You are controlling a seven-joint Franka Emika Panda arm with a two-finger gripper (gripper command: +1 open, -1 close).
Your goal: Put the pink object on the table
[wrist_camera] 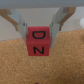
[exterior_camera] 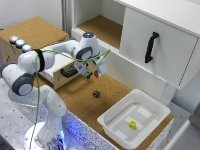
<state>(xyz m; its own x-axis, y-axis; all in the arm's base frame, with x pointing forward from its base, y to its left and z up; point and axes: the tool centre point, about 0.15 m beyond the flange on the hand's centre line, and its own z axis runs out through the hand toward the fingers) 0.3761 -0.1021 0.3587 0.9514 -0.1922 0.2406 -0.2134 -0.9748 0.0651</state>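
The pink object [wrist_camera: 39, 41] is a small pinkish-red block with dark letters on its faces. It sits between my two fingers [wrist_camera: 20, 27] in the wrist view, held above the brown speckled table [wrist_camera: 42, 67]. In the exterior view my gripper [exterior_camera: 95, 73] is shut on the block [exterior_camera: 96, 74], well above the cork table top [exterior_camera: 82, 95] and near the open cabinet shelf.
A small dark speckled object [exterior_camera: 96, 93] lies on the table below the gripper. A white plastic tray [exterior_camera: 115, 119] at the exterior view's right holds a yellow cube [exterior_camera: 132, 124]. A white cabinet door [exterior_camera: 155, 42] with a black handle stands behind.
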